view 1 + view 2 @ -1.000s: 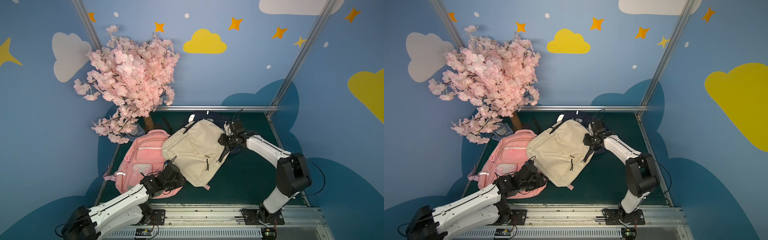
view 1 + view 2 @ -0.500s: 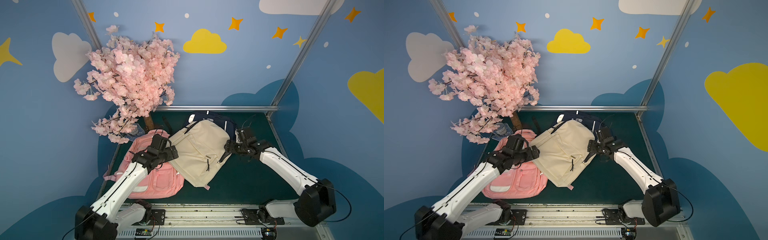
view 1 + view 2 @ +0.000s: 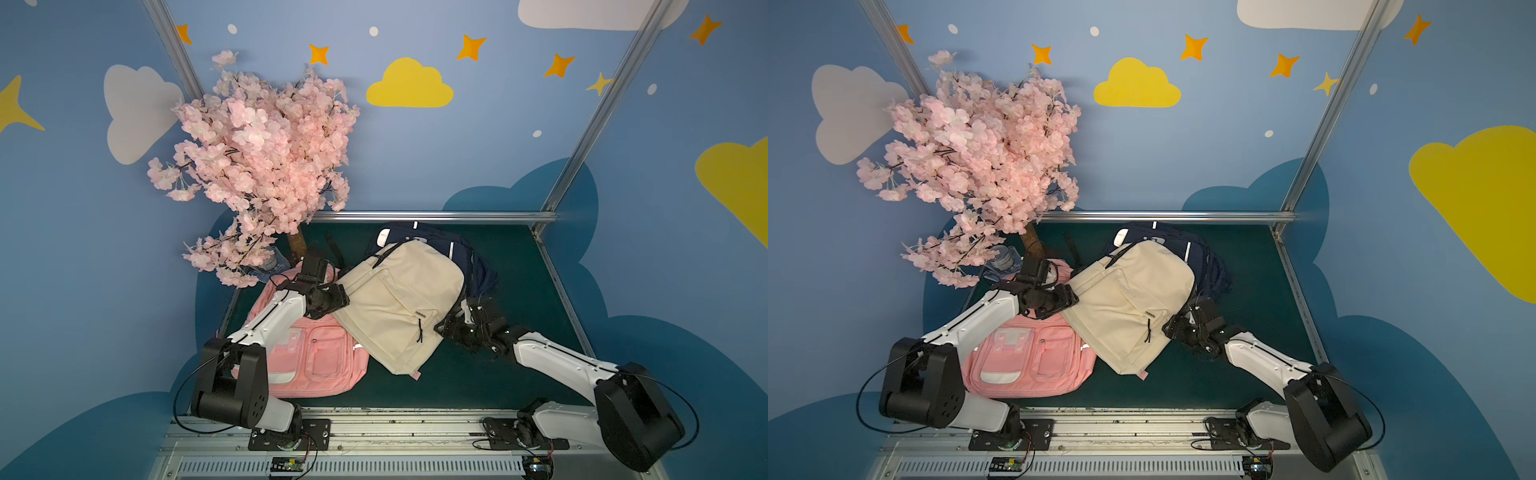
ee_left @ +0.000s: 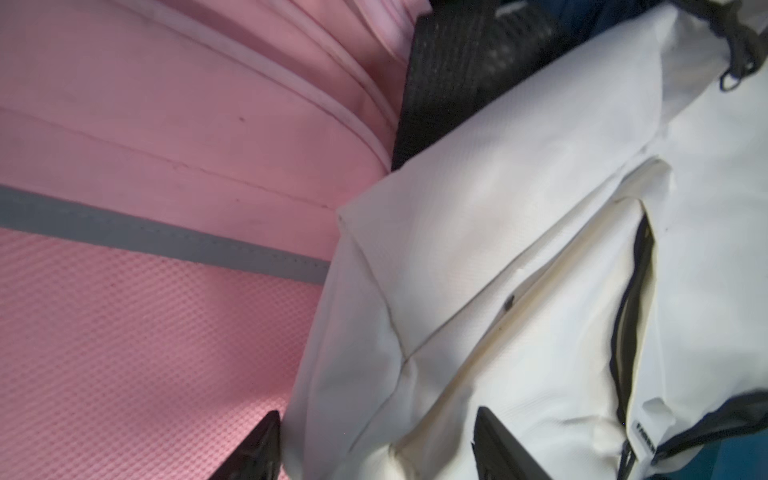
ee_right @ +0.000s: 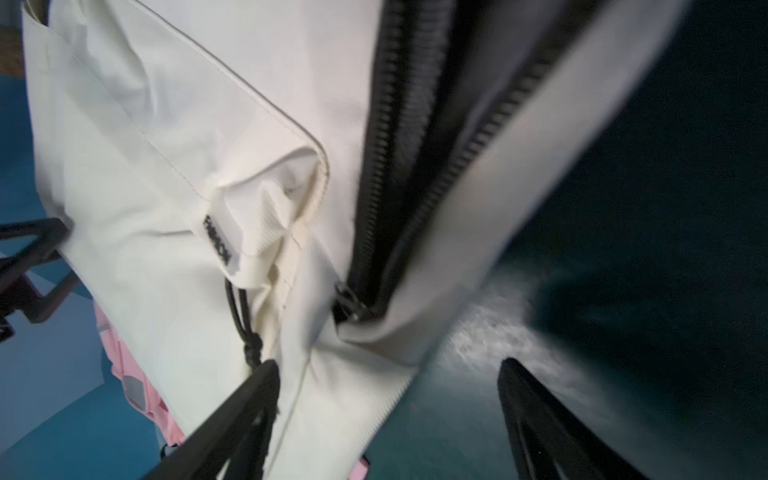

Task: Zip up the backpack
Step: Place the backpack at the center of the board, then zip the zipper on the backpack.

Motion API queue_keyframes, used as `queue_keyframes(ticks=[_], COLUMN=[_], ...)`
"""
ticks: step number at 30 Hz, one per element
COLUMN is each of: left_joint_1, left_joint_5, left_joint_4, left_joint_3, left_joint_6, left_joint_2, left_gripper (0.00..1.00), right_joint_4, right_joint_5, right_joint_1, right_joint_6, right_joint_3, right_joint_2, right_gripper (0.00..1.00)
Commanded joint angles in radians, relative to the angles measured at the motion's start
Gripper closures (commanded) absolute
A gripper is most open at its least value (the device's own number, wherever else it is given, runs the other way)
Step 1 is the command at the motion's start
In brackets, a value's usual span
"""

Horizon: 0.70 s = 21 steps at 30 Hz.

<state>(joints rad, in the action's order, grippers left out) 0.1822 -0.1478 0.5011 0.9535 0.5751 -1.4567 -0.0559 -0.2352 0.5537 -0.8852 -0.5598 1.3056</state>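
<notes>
Lying partly across one side of the pink backpack (image 3: 316, 357), the cream backpack (image 3: 399, 307) is seen with the rest of its body spread over the green mat (image 3: 519, 266) beyond. A navy backpack (image 3: 469, 257) is tucked under its end, farther again from the pink backpack.

The main zipper (image 5: 415, 166) is shown gaping along the cream edge farthest from the pink backpack, with the black slider (image 5: 347, 303) parked at the end of the open teeth.

The right gripper (image 5: 386, 363) is held at that far edge, fingers spread wide and nothing gripped. The left gripper (image 4: 376, 415) is placed where the cream cloth meets the pink backpack, fingers apart and straddling the cream corner without any pinch being seen.

The cream backpack is judged to be soft, limp and light, since its cloth is creased and flattened; it is likely to bunch and slide when pulled. A hold is best taken on the slider itself, small and hard, while the cloth near the pink backpack is pinned for counter-tension. The knotted black cord (image 5: 245, 328) is judged to belong to the front pocket and should be avoided.
</notes>
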Motion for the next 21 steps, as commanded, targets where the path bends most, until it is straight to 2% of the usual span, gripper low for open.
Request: queue_keyframes(ticks=[1,3,7,8,12,16,19,21], left_joint_1=[0.021,0.045,0.100,0.115,0.195,0.323,0.383,0.390], left_joint_5=[-0.069,-0.057,-0.007,0.008,0.066,0.109,0.126,0.118], left_joint_4=[-0.018,-0.016,-0.002,0.007,0.047,0.064,0.086,0.099], left_joint_3=[-0.039,-0.074,-0.149,-0.169,-0.255,-0.396,-0.503,-0.535], left_joint_6=[0.004,0.020,0.066,0.085,0.180,0.320,0.407,0.416], left_joint_2=[0.030,0.066,0.186,0.225,0.404,0.612,0.745,0.808], left_gripper=[0.44,0.54,0.70,0.74,0.84,0.91,0.91,0.86], right_joint_4=[0.185,0.191,0.085,0.054,-0.067,-0.146,-0.170,-0.195], right_joint_5=[-0.072,-0.070,-0.030,-0.013,0.042,0.088,0.083,0.071], right_joint_1=[0.002,-0.001,-0.012,-0.011,-0.014,-0.019,-0.029,-0.042], right_joint_6=[-0.054,-0.043,0.023,0.045,0.141,0.205,0.241,0.265], right_joint_3=[-0.021,-0.043,-0.106,-0.135,-0.204,-0.263,-0.277,-0.282], right_joint_2=[0.073,0.098,0.086,0.072,0.033,0.033,0.041,0.035], right_gripper=[0.23,0.33,0.65,0.70,0.80,0.86,0.94,0.99])
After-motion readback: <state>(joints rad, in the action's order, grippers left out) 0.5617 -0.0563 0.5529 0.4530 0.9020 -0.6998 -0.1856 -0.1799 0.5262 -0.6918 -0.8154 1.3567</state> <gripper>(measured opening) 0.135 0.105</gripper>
